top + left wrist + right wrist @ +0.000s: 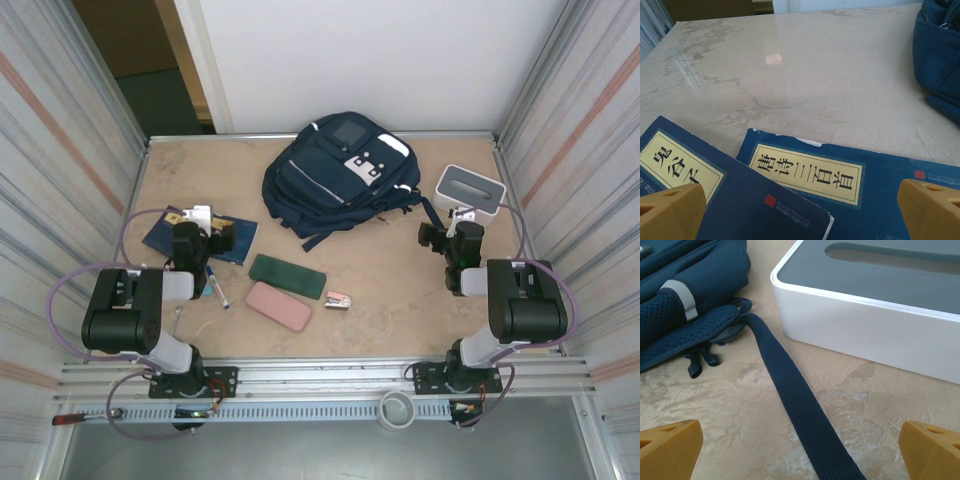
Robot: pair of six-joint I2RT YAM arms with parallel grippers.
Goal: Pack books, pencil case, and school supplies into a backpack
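Beige tabletop (400, 330) is carrying the backpack (330, 175) far-centre, lying flat, long axis slanting near-left to far-right. Overlapping books (805, 200) are lying left, beneath the spread left gripper (800, 215); the right gripper (800, 450), also spread, is hovering over a strap (790, 405).

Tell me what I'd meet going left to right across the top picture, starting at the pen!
Pen → pink case → stapler → white box. Green case and backpack overlap these, so they're skipped.
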